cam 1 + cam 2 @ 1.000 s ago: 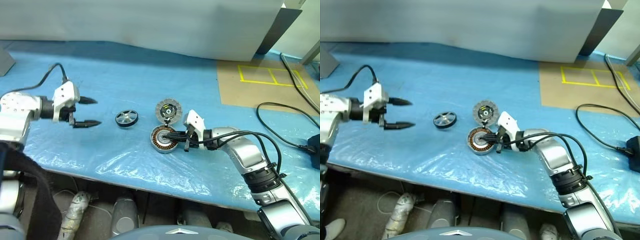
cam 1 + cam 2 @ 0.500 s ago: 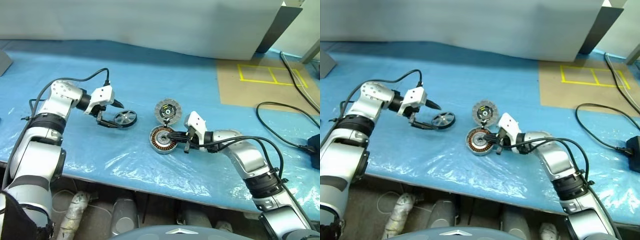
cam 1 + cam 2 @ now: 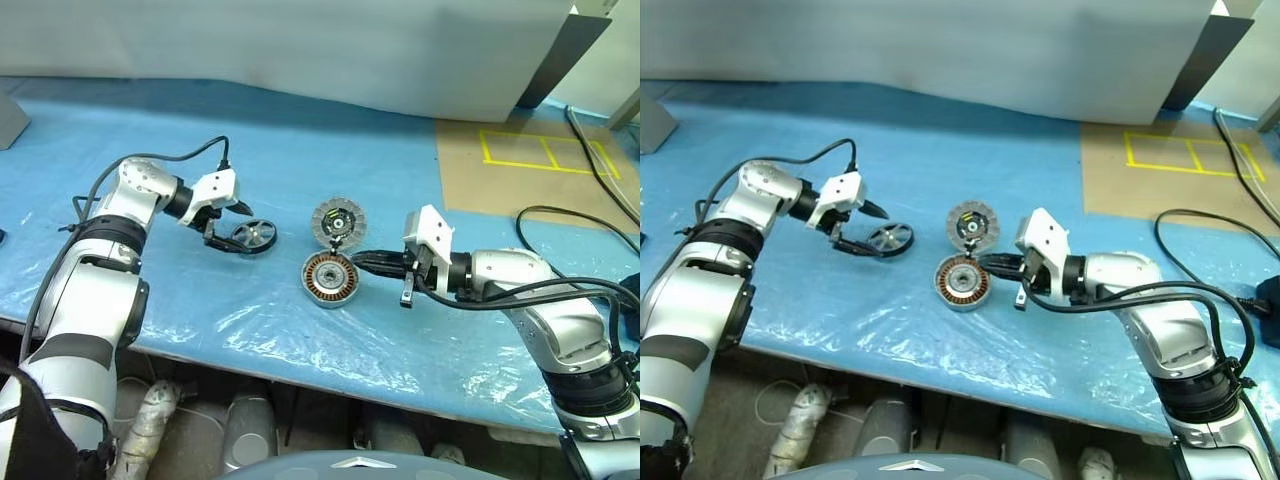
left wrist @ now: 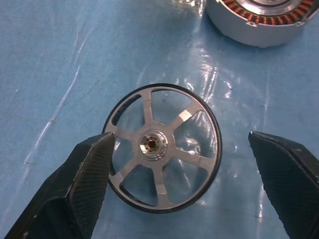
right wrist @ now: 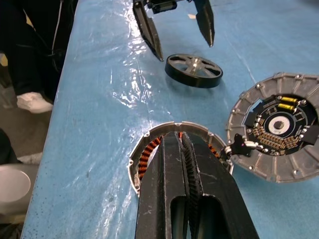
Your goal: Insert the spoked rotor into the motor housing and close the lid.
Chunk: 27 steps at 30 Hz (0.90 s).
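Note:
The spoked rotor (image 3: 253, 236) lies flat on the blue table cover, a thin black rim with silvery spokes (image 4: 163, 148). My left gripper (image 3: 245, 230) is open, one black finger (image 4: 89, 169) on each side of the rotor, apart from the rim. The motor housing (image 3: 330, 279) stands to the rotor's right with its copper windings showing. The lid (image 3: 337, 220) lies just behind the housing, segmented face up. My right gripper (image 3: 356, 258) is shut with nothing in it, its tips over the housing's right rim (image 5: 149, 152).
A brown mat with yellow tape (image 3: 520, 165) and black cables (image 3: 565, 225) lie at the right. A white board stands along the back. The table's front edge runs close below the housing. A person's dark trousers and white shoe (image 5: 30, 102) show beside the table.
My left gripper swung in from the left, still open, and now straddles the rotor. My right gripper, still shut, rose and drew back right from the housing's centre.

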Each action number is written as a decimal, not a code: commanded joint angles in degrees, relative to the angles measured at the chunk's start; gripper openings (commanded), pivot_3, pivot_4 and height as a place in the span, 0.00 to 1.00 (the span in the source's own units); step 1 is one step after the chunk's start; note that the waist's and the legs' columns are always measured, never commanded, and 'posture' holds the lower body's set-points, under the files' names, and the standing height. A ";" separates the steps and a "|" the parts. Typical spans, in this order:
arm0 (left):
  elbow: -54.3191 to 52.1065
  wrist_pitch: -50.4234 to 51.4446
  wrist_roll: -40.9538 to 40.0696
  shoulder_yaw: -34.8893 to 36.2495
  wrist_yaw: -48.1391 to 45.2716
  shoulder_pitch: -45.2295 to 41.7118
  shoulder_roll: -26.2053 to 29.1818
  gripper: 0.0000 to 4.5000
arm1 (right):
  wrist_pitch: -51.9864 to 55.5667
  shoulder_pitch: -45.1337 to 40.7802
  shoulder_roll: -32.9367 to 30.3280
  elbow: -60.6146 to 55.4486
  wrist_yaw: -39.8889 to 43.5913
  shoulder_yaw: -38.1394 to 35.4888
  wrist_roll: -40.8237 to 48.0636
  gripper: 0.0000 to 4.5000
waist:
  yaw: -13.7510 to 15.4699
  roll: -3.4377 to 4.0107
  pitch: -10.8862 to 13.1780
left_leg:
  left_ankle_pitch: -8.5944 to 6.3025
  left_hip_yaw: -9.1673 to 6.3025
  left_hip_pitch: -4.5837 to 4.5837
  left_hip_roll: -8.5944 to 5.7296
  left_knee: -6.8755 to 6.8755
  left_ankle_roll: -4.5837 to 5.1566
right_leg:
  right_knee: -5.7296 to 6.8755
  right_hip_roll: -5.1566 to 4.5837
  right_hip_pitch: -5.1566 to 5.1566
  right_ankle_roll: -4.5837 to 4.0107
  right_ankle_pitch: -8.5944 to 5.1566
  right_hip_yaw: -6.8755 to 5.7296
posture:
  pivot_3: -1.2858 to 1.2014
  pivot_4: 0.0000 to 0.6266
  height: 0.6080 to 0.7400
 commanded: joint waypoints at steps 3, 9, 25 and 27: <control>1.58 -0.41 1.14 0.97 2.09 -2.78 -0.80 1.00 | -1.31 -0.11 -0.43 -3.32 -2.17 1.19 -1.33 0.01 | -0.10 -0.02 0.01 | 0.00 -0.01 0.00 0.00 0.00 0.00 | 0.00 0.00 0.00 0.01 0.00 0.00 | 0.52 0.24 1.00; 2.65 -0.22 2.48 0.89 3.74 -3.27 -0.67 1.00 | 2.17 -1.59 -1.00 -4.58 -3.82 0.96 -0.40 0.01 | -0.22 -0.03 0.02 | 0.00 -0.03 0.00 0.00 -0.02 0.00 | 0.00 0.01 0.00 0.01 0.01 -0.01 | 0.52 0.24 1.00; 3.29 -1.70 4.20 1.29 3.01 -2.55 0.46 0.50 | 0.04 0.26 -0.90 -2.62 -4.69 2.74 -2.32 0.00 | -0.11 -0.07 0.04 | 0.00 -0.05 -0.01 -0.01 -0.01 0.00 | 0.00 0.00 0.00 0.02 0.01 -0.02 | 0.52 0.24 1.00; 3.39 -2.15 4.82 0.93 3.34 -1.93 0.20 0.50 | -0.48 0.58 -0.92 -2.21 -4.72 2.85 -2.64 0.00 | -0.11 -0.07 0.05 | 0.00 -0.05 0.00 0.00 -0.01 0.00 | 0.00 0.00 0.00 0.02 0.01 -0.02 | 0.52 0.24 1.00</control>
